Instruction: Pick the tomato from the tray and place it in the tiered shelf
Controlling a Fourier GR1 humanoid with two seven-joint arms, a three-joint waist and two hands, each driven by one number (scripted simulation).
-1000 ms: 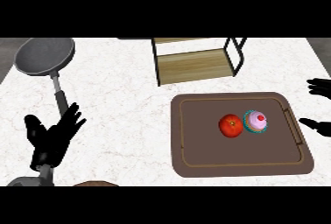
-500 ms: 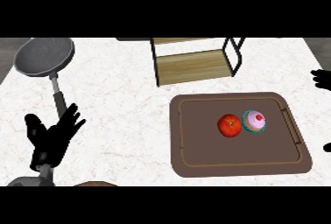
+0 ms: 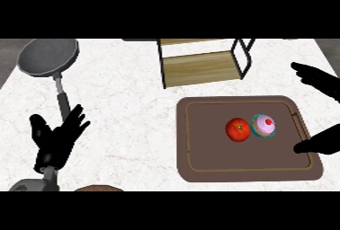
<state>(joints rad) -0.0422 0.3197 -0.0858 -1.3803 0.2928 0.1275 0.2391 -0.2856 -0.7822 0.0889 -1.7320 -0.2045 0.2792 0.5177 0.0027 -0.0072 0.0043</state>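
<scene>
The red tomato [image 3: 238, 129] lies in the middle of the brown tray [image 3: 199, 170], touching a pink-frosted cupcake [image 3: 263, 126] on its right. My right hand [image 3: 322, 81] comes in from the right edge, open, its fingers above the tray's far right corner and its thumb [image 3: 317, 144] over the tray's right rim. It is apart from the tomato. The wooden tiered shelf [image 3: 199, 65] stands behind the tray. At the lower left my left hand [image 3: 58, 140] rests open, fingers up.
A grey frying pan [image 3: 48, 56] lies at the far left, its handle [image 3: 63, 96] running down towards my left hand. A brown rounded object [image 3: 100, 188] shows at the bottom edge. Bare marble counter [image 3: 126, 112] lies between the pan and the tray.
My right hand has come further in from the right edge, fingers and thumb now reaching over the tray's right side. The left hand, tomato and cupcake have not moved.
</scene>
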